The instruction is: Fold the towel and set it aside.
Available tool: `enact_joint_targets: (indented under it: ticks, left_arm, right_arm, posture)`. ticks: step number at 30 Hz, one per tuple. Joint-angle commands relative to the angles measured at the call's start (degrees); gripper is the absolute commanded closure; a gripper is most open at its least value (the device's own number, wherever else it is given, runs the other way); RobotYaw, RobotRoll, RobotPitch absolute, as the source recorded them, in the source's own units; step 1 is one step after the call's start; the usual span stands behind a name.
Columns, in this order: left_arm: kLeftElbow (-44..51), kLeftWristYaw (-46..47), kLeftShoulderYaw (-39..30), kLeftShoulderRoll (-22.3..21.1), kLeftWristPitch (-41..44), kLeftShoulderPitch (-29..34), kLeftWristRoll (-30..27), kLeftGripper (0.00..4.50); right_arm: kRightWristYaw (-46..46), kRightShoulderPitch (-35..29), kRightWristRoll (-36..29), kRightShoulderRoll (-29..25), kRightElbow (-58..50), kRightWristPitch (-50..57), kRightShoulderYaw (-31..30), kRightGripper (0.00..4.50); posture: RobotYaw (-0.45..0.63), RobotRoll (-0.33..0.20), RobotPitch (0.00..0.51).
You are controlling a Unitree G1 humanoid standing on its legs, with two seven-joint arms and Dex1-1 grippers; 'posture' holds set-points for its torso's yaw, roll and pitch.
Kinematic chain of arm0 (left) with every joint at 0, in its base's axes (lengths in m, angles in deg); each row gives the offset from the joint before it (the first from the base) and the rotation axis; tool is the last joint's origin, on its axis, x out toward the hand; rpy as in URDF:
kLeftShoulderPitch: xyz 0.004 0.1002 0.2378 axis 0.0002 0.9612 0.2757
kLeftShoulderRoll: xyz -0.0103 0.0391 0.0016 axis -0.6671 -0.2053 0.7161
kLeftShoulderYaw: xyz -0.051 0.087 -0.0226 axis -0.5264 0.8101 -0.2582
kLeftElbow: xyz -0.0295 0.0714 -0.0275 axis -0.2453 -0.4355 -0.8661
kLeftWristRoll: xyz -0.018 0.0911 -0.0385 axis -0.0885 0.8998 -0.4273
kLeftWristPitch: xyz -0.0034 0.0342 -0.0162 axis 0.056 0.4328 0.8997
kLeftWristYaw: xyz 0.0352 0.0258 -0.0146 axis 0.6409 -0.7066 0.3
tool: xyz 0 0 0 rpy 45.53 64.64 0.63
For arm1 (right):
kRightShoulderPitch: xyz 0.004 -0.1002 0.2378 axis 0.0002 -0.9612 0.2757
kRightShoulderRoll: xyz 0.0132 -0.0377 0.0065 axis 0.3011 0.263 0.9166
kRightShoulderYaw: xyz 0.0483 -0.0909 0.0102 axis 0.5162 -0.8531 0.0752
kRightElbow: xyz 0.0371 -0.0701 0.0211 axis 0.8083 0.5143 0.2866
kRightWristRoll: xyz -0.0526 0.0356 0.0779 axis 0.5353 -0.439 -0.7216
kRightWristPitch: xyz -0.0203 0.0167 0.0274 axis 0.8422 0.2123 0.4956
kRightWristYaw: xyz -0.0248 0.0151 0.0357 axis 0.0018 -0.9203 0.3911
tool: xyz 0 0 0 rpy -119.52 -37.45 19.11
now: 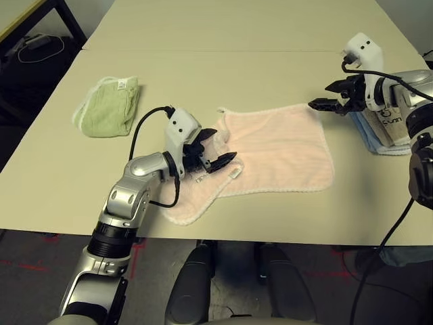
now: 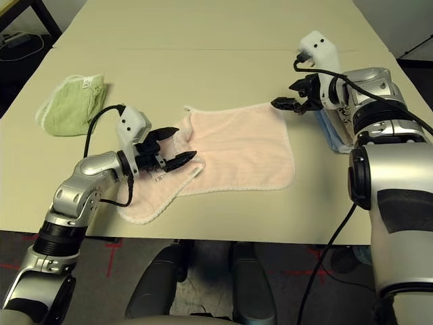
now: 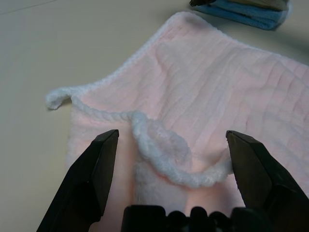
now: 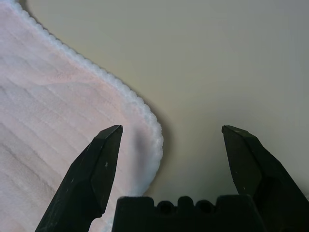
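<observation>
Looks like a lab or office test room — plain beige tables pushed together, dark carpet floor with red tape crosses, loose cable by a black desk frame — no home furnishings.

towel between two pincers

The left gripper covers part of the towel beneath it. A blue folded cloth lies largely behind the right forearm (perhaps with another piece on top). The white label on the green towel is too small to read.
</observation>
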Motion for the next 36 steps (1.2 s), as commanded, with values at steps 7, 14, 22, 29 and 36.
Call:
enact_joint_targets:
  ticks: [7, 14, 22, 29, 36]
  left_arm:
    - [0.72, -0.69, 1.11, -0.39, 0.18, 0.55, 0.11, 0.0]
    - [1.02, -0.32, 1.12, -0.33, 0.18, 1.08, 0.15, 0.0]
    - [1.88, 0.1, 1.18, -0.41, 0.46, 1.82, 0.09, 0.0]
    - [1.96, 0.14, 1.55, -0.47, 0.49, 1.84, 0.35, 0.0]
    - [1.62, 0.23, 1.89, -0.48, 0.2, 1.81, 0.42, 0.0]
  right_arm:
    - [-0.35, -1.94, 0.76, 0.23, -0.48, -0.18, -1.29, 0.04]
    - [0.17, -2.24, 1.48, 0.8, -0.38, -0.82, -2.11, 0.04]
    - [1.09, -2.45, 1.78, 1.44, -0.29, -1.2, -2.03, 1.68]
    - [0.37, -1.8, 1.49, 1.49, -0.5, -1.26, -1.77, 4.42]
    - [-1.66, -1.61, -0.72, -1.24, -1.29, -1.77, 0.49, 4.47]
  posture:
    - [0.09, 0.0, 0.278]
    - [0.1, 0.0, 0.277]
    - [0.1, 0.0, 0.274]
    - [0.1, 0.0, 0.269]
    - [0.1, 0.0, 0.257]
